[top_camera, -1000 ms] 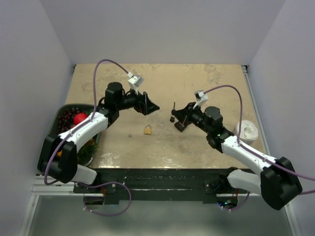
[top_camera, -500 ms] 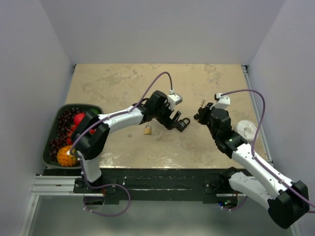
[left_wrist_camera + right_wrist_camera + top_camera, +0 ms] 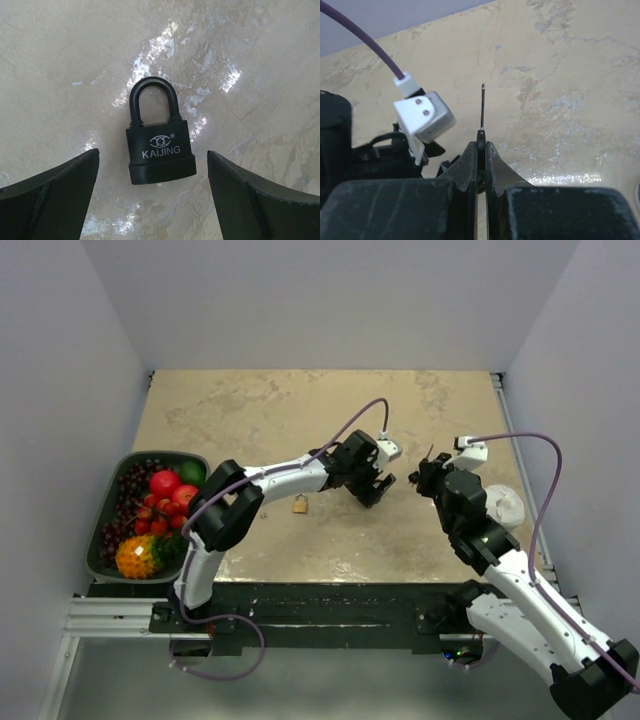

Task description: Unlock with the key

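Key (image 3: 482,107) pinched in right pincer (image 3: 481,145); left pincer (image 3: 152,162) spread astride padlock (image 3: 159,150).

Matt black padlock (image 3: 159,150) on glossy marbled tabletop (image 3: 260,55)

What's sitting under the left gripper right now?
A black KAIJING padlock lies flat on the table, centred in the open left gripper, untouched. Its shackle looks closed; the keyhole face is hidden.
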`<state>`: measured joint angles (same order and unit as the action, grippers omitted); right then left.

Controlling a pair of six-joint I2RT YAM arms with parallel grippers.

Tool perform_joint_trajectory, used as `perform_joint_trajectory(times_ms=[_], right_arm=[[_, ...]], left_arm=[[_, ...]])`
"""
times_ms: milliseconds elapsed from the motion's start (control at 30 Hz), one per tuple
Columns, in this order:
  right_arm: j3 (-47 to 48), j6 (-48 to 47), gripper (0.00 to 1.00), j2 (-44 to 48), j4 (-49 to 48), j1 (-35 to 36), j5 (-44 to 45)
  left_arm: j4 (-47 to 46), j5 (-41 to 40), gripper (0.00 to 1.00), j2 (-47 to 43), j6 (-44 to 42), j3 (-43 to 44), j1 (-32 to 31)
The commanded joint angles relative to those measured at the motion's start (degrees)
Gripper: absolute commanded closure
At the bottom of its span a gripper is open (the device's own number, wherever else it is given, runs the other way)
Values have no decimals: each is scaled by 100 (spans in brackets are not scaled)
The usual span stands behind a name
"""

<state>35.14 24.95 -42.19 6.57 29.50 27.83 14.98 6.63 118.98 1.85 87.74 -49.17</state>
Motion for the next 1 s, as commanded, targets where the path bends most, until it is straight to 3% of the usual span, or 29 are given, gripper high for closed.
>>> perform_joint_trajectory(times_ms=[0,300,433,467,533,567,667,767,967], right_arm=[[-24,-87,100,194,29,-32,275],[-59,10,100,168,-15,-14,117],[-59,19,100,133,-15,-23,64],[-51,27,100,141,-6,-23,55],[-51,36,100,150,20,-23,38],[-51,28,100,159,20,-23,29],[-51,54,100,185,46,-14,-15],[-68,98,100,194,55,-23,-59],[-243,256,100,89,-103,-14,-243]], left_arm=[[347,-496,7,222,-150,322,-172],[435,-496,16,530,-150,629,-251],[523,-645,38,705,-141,753,-286],[541,-820,48,732,-123,788,-286],[620,-996,57,767,-71,806,-286],[646,-1084,68,776,-44,806,-286],[813,-1611,88,767,44,814,-286],[1076,-2410,98,688,96,788,-269],[1384,-2755,100,389,605,490,82]])
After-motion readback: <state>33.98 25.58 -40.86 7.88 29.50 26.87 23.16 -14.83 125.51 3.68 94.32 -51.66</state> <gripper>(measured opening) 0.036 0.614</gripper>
